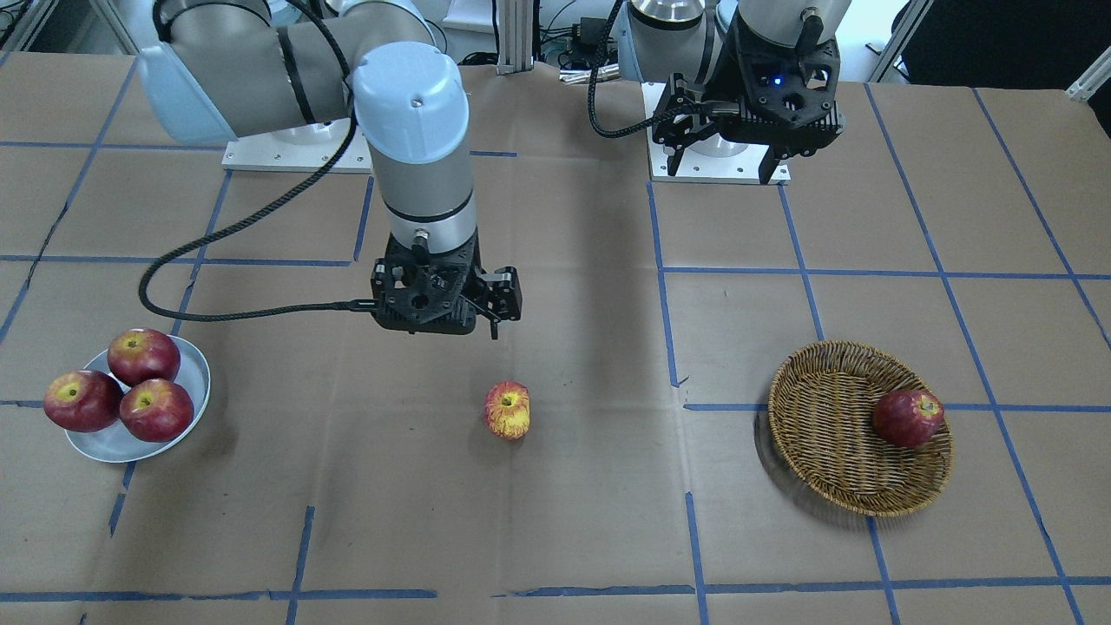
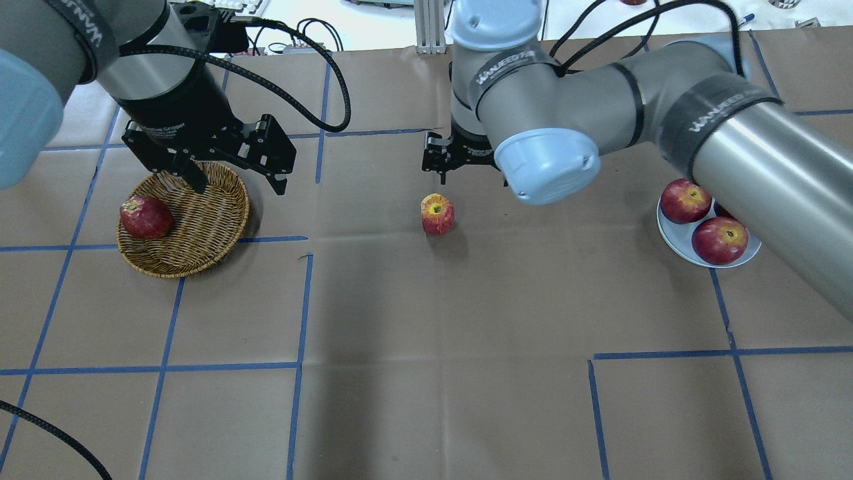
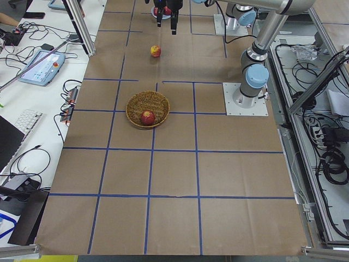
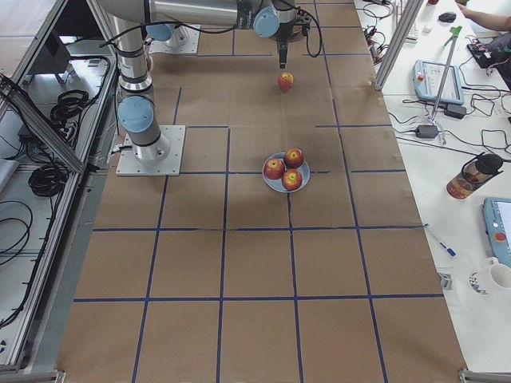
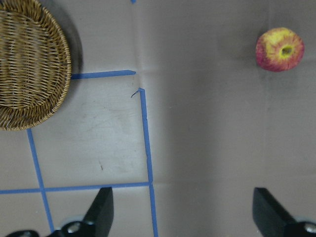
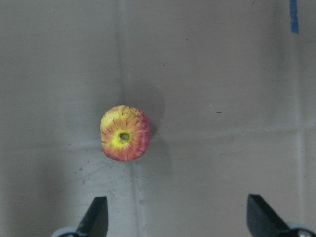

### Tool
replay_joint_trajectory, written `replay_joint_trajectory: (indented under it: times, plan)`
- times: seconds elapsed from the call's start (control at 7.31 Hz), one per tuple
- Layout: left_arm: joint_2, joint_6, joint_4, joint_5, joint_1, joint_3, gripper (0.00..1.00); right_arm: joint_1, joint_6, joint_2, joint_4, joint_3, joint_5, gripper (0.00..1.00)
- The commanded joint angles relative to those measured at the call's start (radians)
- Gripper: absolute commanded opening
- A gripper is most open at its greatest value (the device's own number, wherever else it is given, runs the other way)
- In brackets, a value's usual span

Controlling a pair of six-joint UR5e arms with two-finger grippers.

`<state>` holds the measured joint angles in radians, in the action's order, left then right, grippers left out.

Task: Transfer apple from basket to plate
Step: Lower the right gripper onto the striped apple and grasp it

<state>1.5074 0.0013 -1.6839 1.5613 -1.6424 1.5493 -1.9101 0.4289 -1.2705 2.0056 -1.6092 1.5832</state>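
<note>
The apple (image 1: pixel 507 411) is not in the basket (image 1: pixel 825 417) and not on the plate (image 1: pixel 121 447). It stands upright on the bare table (image 1: pixel 564 521) between the two, well apart from both, with its yellow stem hollow facing up. Open brown paper lies all around it, and nothing touches it.

My right pincer (image 6: pixel 178 217) hangs above the table on my base's side of the apple, fingers spread wide and holding nothing. From its wrist camera the apple lies ahead of the fingertips rather than between them, and sits nearer one finger than the other. Both fingers have bare paper beside them.

My left pincer (image 2: pixel 238 181) is also wide open and holds nothing. It is raised high, back toward my base. From its wrist camera the basket's rim shows at one upper corner and the apple at the other, with bare table and blue tape (image 1: pixel 668 330) between them.

The basket holds one dark apple (image 1: pixel 907 417), which rests against the rim on the side away from the middle of the table. The rest of the weave is bare.

The plate is crowded. Three red apples (image 1: pixel 143 356) sit on it pressed together, and the outermost one overhangs the rim. Bare surface shows along the operators' side and toward the middle of the table. The paper between the plate and the apple is open.
</note>
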Motion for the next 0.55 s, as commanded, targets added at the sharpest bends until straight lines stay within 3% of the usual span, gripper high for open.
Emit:
replay_joint_trajectory:
  times: [0.0,0.41]
  plan:
    - [-0.019,0.000,-0.002,-0.003,0.000,0.008,0.99,-0.040,0.059,0.121,0.141,-0.005,0.004,1.00]
    - [-0.035,-0.003,0.000,-0.004,0.001,0.029,0.99,-0.041,0.051,0.226,0.244,-0.009,0.003,1.00]
